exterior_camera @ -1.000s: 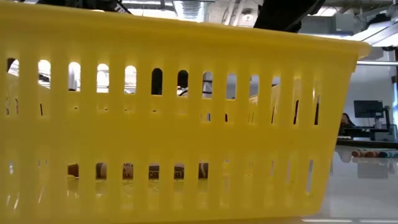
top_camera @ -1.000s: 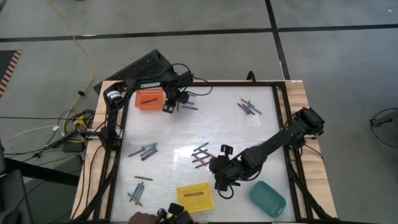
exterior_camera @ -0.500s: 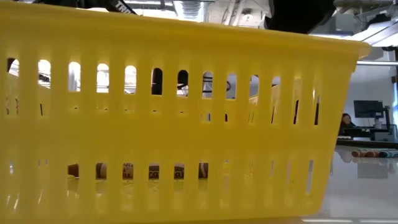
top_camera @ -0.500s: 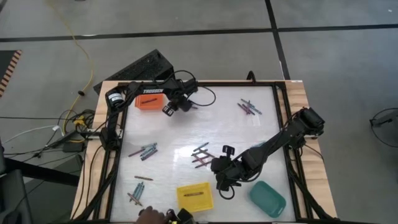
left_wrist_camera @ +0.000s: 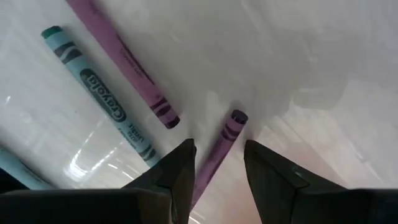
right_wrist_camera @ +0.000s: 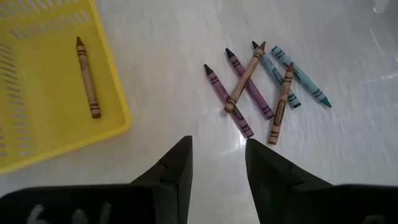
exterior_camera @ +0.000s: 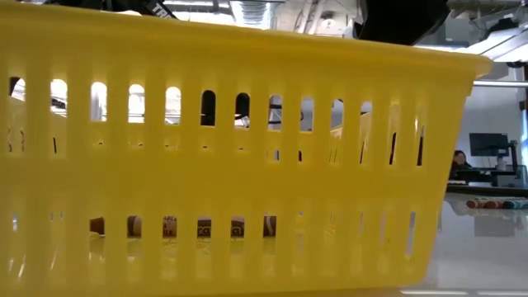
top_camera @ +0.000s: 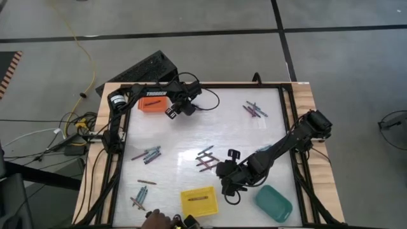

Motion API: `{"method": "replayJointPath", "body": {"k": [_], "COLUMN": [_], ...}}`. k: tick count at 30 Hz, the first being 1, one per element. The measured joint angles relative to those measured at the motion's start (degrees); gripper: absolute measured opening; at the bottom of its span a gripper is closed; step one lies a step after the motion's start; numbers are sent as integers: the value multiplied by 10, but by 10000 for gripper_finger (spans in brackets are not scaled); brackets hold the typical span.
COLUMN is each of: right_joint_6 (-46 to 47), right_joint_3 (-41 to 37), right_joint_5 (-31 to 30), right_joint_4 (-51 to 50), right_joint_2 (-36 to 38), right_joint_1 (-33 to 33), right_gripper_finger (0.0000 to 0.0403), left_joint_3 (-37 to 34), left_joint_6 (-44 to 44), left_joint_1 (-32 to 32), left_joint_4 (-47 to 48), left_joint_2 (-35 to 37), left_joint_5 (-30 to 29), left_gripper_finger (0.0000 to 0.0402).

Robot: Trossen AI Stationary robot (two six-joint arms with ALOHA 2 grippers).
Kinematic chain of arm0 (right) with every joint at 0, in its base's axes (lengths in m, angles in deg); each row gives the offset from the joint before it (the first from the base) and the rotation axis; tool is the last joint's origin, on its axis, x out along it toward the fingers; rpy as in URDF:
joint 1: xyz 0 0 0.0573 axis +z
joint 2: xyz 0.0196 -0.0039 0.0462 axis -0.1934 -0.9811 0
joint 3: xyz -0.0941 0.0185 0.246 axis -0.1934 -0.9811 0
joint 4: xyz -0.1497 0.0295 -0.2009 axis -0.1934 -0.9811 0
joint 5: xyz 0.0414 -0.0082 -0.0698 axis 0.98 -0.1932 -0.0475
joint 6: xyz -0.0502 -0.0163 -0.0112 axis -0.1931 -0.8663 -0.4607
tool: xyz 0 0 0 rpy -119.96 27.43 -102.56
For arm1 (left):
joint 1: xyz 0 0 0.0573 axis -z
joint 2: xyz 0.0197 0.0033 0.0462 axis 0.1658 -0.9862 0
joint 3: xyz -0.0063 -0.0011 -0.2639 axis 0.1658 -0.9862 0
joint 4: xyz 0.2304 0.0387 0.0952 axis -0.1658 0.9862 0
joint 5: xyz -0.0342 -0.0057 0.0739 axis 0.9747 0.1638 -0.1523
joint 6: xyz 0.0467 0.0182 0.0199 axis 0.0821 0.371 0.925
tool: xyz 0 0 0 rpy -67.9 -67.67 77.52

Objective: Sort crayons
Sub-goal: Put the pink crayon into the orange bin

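Left gripper sits at the table's far left, just beside the orange tray. On my left wrist view its fingers stand parted, straddling a purple crayon that lies between them on the white table; I cannot tell whether they touch it. A second purple crayon and a teal crayon lie just beside.

Right gripper hangs near the table's centre, between the yellow tray and the teal tray. Its fingers are apart and hold nothing. Ahead of them I see a cluster of crossed crayons, purple, brown and teal. One brown crayon lies inside the yellow tray. More crayons are scattered at the left and far right.
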Motion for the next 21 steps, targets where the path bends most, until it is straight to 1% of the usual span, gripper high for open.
{"method": "replayJointPath", "body": {"k": [3, 6, 9, 15, 21], "right_joint_6": [0, 0, 0, 2, 5], "right_joint_3": [0, 0, 0, 0, 0], "right_joint_5": [0, 0, 0, -1, -1], "right_joint_4": [0, 0, 3, 3, 3], "right_joint_2": [0, 0, 0, 0, 0], "right_joint_1": [0, 0, 0, 0, 0], "right_gripper_finger": [140, 140, 140, 140, 140], "left_joint_3": [0, 0, 0, 0, 1], "left_joint_6": [-2, -13, -27, -53, -101], "left_joint_1": [0, -2, -2, -2, 0], "left_joint_4": [3, 12, 18, 26, 53], "left_joint_2": [0, 0, 0, 0, 0], "left_joint_5": [2, 12, 26, 43, 41], "left_gripper_finger": [125, 111, 84, 13, 4]}}
